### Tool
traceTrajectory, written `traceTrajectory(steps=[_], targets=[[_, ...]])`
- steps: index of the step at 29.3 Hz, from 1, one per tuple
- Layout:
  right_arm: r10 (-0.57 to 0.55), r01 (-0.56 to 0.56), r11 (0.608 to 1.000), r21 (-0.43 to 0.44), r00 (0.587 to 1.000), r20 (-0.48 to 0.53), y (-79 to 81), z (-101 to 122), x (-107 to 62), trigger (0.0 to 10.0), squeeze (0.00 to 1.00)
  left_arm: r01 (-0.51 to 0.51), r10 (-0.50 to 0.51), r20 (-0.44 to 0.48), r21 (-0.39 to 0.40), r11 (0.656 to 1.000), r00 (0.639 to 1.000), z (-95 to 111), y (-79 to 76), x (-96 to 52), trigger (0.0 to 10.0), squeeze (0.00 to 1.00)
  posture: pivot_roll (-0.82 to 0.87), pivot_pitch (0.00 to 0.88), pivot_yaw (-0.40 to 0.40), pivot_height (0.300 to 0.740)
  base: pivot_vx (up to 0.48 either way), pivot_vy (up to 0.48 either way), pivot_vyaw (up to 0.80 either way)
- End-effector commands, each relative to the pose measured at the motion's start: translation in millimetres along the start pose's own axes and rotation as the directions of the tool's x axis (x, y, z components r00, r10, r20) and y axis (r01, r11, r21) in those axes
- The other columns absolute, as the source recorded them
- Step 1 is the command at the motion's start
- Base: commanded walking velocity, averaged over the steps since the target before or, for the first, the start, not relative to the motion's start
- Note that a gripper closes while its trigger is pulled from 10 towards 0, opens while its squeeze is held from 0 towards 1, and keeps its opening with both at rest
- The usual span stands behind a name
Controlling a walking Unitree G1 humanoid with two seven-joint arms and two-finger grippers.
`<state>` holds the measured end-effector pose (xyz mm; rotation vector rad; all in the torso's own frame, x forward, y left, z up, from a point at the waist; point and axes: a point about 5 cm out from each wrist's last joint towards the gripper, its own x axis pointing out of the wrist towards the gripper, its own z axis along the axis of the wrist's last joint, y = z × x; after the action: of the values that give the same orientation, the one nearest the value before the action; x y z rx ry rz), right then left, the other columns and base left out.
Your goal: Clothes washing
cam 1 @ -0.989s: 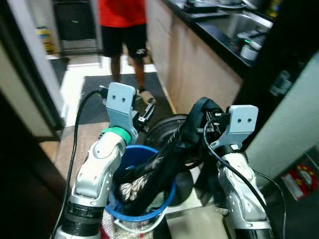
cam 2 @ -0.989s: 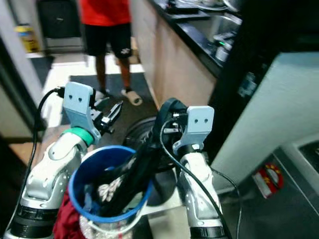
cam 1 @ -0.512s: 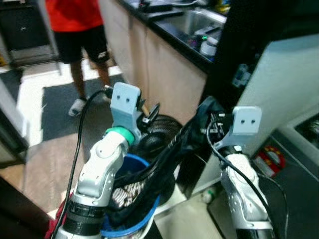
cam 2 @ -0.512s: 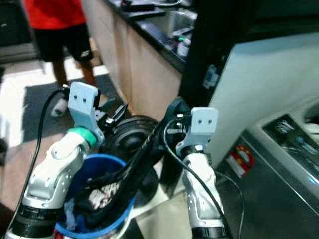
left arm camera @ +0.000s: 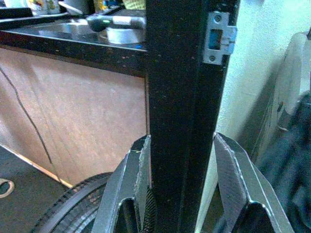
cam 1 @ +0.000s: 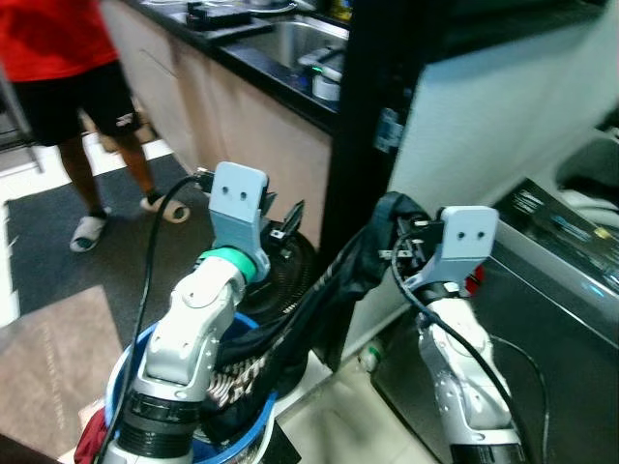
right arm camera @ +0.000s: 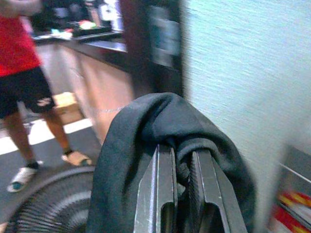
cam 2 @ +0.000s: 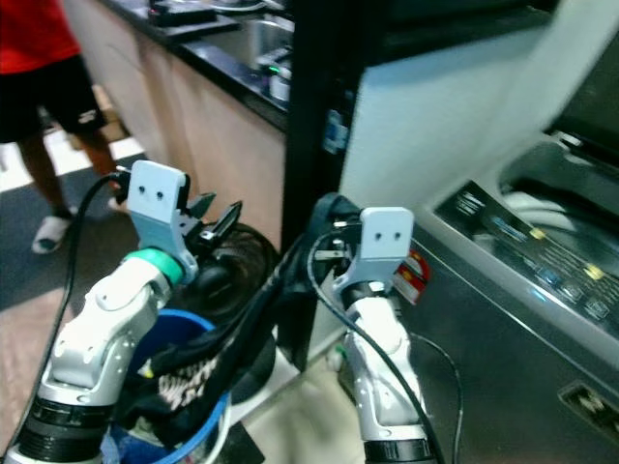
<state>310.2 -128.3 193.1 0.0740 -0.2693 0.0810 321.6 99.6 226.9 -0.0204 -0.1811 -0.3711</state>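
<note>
Floor (cam 1: pixel 58 338): blue basket (cam 1: pixel 121 372) of clothes, black fan (cam 1: pixel 295 280), dark mat (cam 1: pixel 48 261), person's sandalled feet.

Lower left of the head view: round blue plastic laundry basket (cam 1: pixel 253 440), with the dark garment (cam 1: pixel 324 295) running from it up to the right gripper (right arm camera: pixel 179 182) at centre. Behind it, round black floor fan (cam 2: pixel 244 253). Right: grey top-loading washing machine (cam 2: pixel 542 280). Upper left: person in red shirt (cam 1: pixel 73 68) before the black kitchen counter (cam 1: pixel 261 70).

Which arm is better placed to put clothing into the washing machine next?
Probably the right. The right gripper is already shut on the dark garment and is nearer the washing machine; the left gripper is open and empty.
</note>
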Motion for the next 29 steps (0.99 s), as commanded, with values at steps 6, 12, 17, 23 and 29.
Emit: traceTrajectory(steps=[6, 12, 17, 23, 29], targets=[[-0.015, 0.015, 1.000, 0.003, 1.000, 0.020, -4.2, 3.3, 0.0, 10.0, 0.00, 0.018, -0.018, -0.013, -0.004, 1.000, 1.000, -3.6, -4.8, 0.8, 10.0, 0.00, 0.02, 0.000, 0.058, 0.740, 0.000, 0.000, -0.80], [-0.016, 0.016, 1.000, 0.002, 1.000, 0.023, -3.9, 3.6, 0.0, 10.0, 0.00, 0.024, -0.024, -0.014, -0.004, 1.000, 1.000, -3.9, -4.9, 1.3, 10.0, 0.00, 0.02, 0.000, 0.061, 0.740, 0.000, 0.000, -0.80], [-0.014, 0.014, 1.000, 0.003, 1.000, 0.025, -3.1, 3.8, 0.0, 10.0, 0.00, 0.027, -0.027, -0.014, -0.002, 1.000, 1.000, -3.8, -5.0, 1.3, 10.0, 0.00, 0.02, 0.000, 0.062, 0.740, 0.000, 0.000, -0.80], [-0.014, 0.014, 1.000, 0.004, 1.000, 0.027, -2.8, 4.3, 0.3, 10.0, 0.00, 0.026, -0.026, -0.015, -0.002, 1.000, 1.000, -3.7, -5.0, 1.2, 10.0, 0.00, 0.03, 0.000, 0.061, 0.740, 0.000, 0.000, -0.80], [-0.016, 0.016, 1.000, 0.008, 0.999, 0.029, -2.8, 5.0, 0.7, 10.0, 0.00, 0.021, -0.021, -0.014, -0.002, 1.000, 1.000, -3.5, -4.7, 1.1, 10.0, 0.00, 0.03, 0.000, 0.060, 0.740, 0.000, 0.000, -0.80]])
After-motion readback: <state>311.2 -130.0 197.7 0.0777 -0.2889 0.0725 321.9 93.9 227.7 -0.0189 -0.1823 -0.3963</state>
